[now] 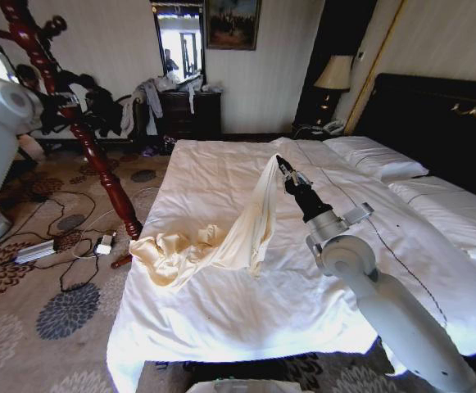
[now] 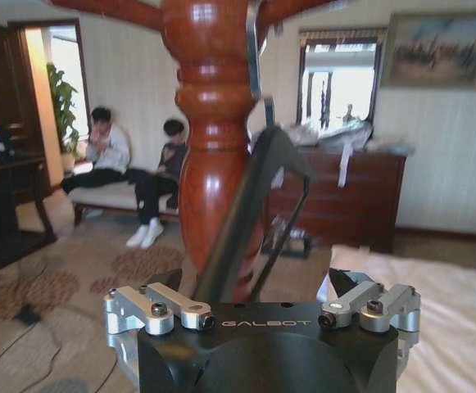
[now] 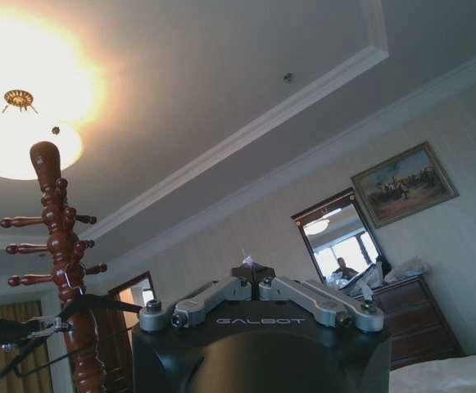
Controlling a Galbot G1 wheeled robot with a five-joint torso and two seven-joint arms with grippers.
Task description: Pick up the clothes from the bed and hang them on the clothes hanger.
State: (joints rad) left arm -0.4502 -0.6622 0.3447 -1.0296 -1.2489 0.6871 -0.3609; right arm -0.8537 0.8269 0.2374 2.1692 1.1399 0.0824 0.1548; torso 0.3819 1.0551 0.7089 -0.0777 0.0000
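Note:
A cream garment, the clothes (image 1: 221, 241), is drawn up in a peak from the white bed (image 1: 246, 311). My right gripper (image 1: 283, 164) is shut on its top end above the middle of the quilt; the rest trails down to a crumpled heap near the bed's left edge. In the right wrist view the right gripper (image 3: 250, 270) has its fingers met on a scrap of cloth. The black clothes hanger (image 2: 242, 213) rises beside the red wooden coat stand (image 2: 213, 155). One arm of it runs down between the spread fingers of my left gripper (image 2: 258, 282), which is open.
The coat stand (image 1: 98, 155) rises from the carpet left of the bed. A power strip and cables (image 1: 37, 250) lie on the floor by its foot. A dark dresser (image 1: 190, 115) stands at the far wall. Pillows (image 1: 377, 155) and the black headboard (image 1: 442, 123) are on the right.

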